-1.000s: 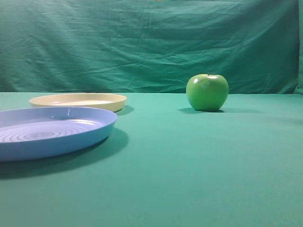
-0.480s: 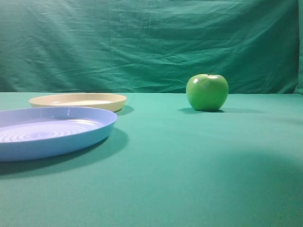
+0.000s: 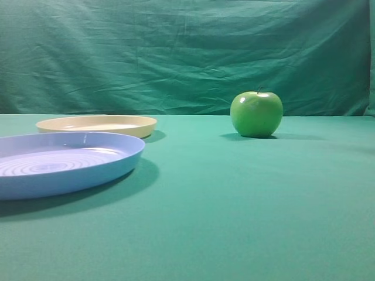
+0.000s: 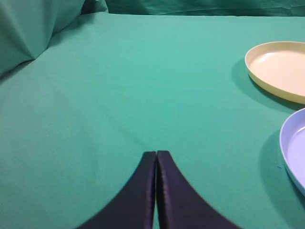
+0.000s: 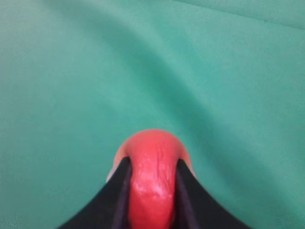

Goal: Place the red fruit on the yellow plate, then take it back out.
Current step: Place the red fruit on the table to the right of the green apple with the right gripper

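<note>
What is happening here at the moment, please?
The right gripper is holding the red fruit between its fingers, above the green cloth. The left gripper is shut, holds nothing, and sits over bare cloth. The yellow plate has nothing on it and stands behind the blue plate. A green apple sits untouched on the table. So the fruit is picked up but not on the plate.

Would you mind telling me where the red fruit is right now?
The red fruit shows only in the right wrist view, clamped between the right gripper fingers above green cloth; the exterior high view does not show it.
</note>
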